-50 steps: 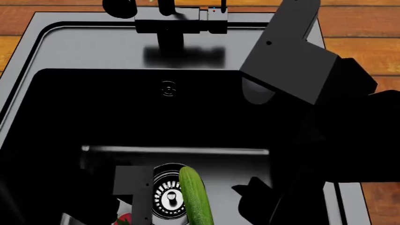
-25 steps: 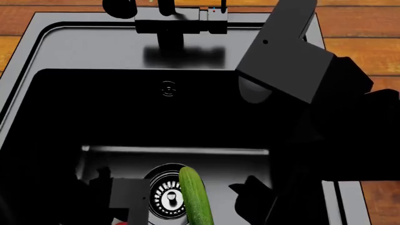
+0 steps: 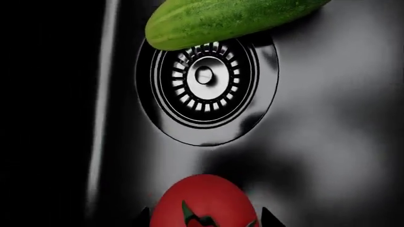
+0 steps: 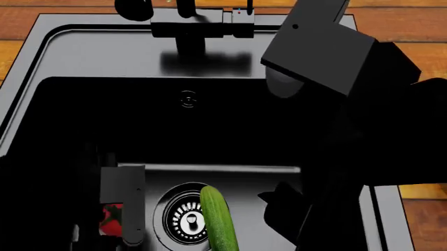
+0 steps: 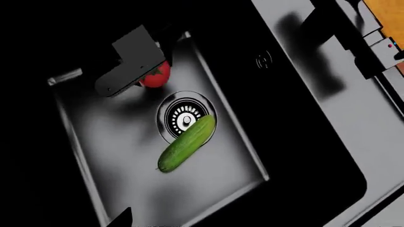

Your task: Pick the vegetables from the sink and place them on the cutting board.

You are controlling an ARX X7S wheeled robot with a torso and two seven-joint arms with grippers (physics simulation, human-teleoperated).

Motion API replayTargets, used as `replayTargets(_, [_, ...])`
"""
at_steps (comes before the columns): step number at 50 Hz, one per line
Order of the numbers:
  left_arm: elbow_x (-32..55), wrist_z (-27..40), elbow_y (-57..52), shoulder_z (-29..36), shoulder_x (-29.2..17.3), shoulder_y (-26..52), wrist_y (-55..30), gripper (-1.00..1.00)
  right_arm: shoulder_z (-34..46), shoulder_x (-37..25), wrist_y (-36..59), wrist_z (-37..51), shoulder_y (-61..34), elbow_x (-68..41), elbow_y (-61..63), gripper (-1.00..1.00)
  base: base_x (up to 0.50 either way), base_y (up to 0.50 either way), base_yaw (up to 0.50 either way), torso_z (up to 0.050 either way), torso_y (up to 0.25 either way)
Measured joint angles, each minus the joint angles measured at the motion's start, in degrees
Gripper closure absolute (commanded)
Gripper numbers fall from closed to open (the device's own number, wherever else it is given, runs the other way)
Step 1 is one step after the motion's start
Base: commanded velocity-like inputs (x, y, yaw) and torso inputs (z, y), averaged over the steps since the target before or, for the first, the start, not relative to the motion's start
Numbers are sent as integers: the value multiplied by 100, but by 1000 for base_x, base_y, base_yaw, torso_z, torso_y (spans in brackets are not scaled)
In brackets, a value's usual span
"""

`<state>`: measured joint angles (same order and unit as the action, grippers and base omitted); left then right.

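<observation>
The tomato point(image 3: 203, 202) is held above the sink point(image 4: 84, 52) floor just beside the round drain point(image 3: 203, 75), and your left claw point(image 3: 203, 221) is right over it, with two dark tips flanking the fruit at the frame's edge; the jaws are closed on it, so treat it as gripped. The cucumber point(image 5: 186, 143) lies across the drain's far side from the tomato, one end overlapping the drain rim. The main risk is the tomato's round, glossy skin: if your grip is off-centre or too high, it will likely squirt out and roll toward the drain or into the cucumber. A second risk is the deep basin; lifting at an angle could knock the claw or the fruit on the dark wall beside it. Your right claw point(image 4: 279, 201) hangs near the cucumber on the drain's other side, and I cannot tell whether it is open or closed, since it is black against black. Much is hard to read: in the head view the left arm covers nearly all the tomato, leaving a red sliver, and the sink walls merge with both arms. The cutting board shows in no view, so you cannot yet judge the carry path to it.
</observation>
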<state>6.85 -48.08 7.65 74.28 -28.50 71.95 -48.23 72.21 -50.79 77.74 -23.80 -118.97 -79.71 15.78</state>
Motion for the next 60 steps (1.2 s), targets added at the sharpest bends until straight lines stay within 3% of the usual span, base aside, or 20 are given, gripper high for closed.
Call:
replayTargets(26, [-35,592,-1316,-1122,-460,686,-170,100,343,201,121,-434,-239,435,-173,-100,0,0,0,0,0])
replayTargets(36, [-44,701,-1627,-1370,-678,832,-247,100,646,636,223,-754,-243,705,-718,-100,0,0,0,0,0])
replayTargets(60, [-80,1110,-2195,-1887,-936,1011,-680,100,867,1600,549,-480,312,300,-1822,-100,0,0,0,0,0])
